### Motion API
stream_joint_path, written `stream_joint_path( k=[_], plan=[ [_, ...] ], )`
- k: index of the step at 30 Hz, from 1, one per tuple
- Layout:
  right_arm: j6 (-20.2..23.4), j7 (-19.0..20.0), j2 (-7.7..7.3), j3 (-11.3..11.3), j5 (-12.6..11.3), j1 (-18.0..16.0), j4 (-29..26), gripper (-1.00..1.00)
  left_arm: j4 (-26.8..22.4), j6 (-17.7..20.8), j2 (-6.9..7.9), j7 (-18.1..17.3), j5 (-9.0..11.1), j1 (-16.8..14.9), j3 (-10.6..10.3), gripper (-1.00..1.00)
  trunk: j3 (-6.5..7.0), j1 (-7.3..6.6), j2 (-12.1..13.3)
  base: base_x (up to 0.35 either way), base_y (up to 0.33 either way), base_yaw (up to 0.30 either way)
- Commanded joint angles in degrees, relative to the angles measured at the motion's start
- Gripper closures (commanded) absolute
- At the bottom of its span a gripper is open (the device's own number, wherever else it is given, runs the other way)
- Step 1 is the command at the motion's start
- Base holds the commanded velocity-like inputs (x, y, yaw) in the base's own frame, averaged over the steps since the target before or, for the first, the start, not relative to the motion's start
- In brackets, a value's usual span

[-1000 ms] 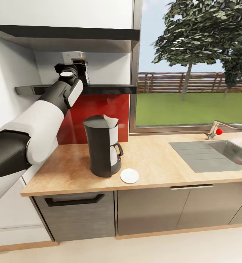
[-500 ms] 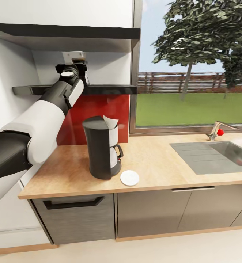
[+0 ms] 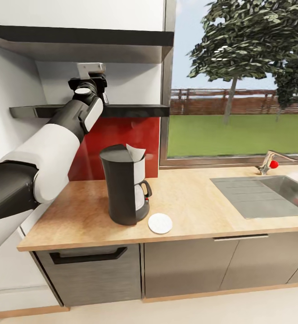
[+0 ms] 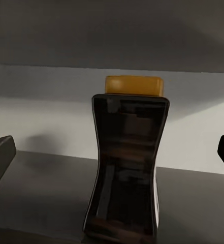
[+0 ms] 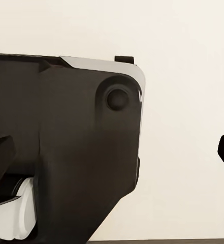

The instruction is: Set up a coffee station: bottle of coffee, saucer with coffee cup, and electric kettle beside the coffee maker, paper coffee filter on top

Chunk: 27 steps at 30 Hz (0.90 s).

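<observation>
In the left wrist view the bottle of coffee [image 4: 126, 173], dark brown with a golden-orange lid [image 4: 133, 84], stands upright on the kitchen shelf [image 4: 40, 178]. My left gripper [image 4: 113, 155] is open, one finger on each side of the jar and well apart from it. In the head view my left arm [image 3: 72, 121] reaches up to the shelf [image 3: 131, 109], and the wrist hides the jar. The coffee maker [image 3: 121, 191] stands on the kitchen countertop [image 3: 198, 207] with the paper coffee filter [image 3: 136, 151] on top. The saucer [image 3: 160, 223] lies bare beside it. My right gripper [image 5: 113, 152] is open. The cup and the kettle are out of view.
A steel sink [image 3: 266, 193] with a faucet [image 3: 269, 162] is set into the counter's right part. A second, thicker shelf [image 3: 86, 42] hangs just above the one I reach into. A red backsplash [image 3: 117, 144] and a window [image 3: 239, 81] lie behind. My own dark body [image 5: 66, 152] is close in front of the right gripper.
The whole head view has shifted slightly, so the camera moved. My left arm stays at the shelf in the same pose. Nothing on the counter has moved.
</observation>
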Motion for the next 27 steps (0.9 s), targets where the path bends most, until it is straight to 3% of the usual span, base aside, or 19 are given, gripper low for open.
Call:
stream_joint_path(
  k=[1,8,23,27],
  plan=[
    [-0.01,0.14,-0.02,0.45,-0.59,-0.03,-0.04,-1.0,-0.08,0.39,0.04,0.45,0.36,-0.05,-0.49,-1.0,-0.13,0.04,-0.12,0.172,0.0,0.0],
    [-0.01,0.12,-0.02,0.49,-0.59,-0.03,-0.03,-1.0,0.01,0.44,0.01,0.45,0.6,-0.05,-0.44,-1.0,-0.13,0.04,-0.12,0.296,0.0,0.0],
    [-0.01,0.16,-0.02,0.45,-0.59,-0.03,-0.02,-1.0,-0.04,0.22,0.13,0.44,0.6,0.69,-0.49,-1.0,-0.13,0.04,-0.12,0.093,0.0,0.0],
    [-0.01,0.14,-0.02,0.45,-0.59,-0.02,-0.02,-1.0,-0.01,-3.04,0.13,0.43,0.6,1.98,-0.49,-1.0,-0.13,0.04,-0.12,0.031,0.0,0.0]
  ],
)
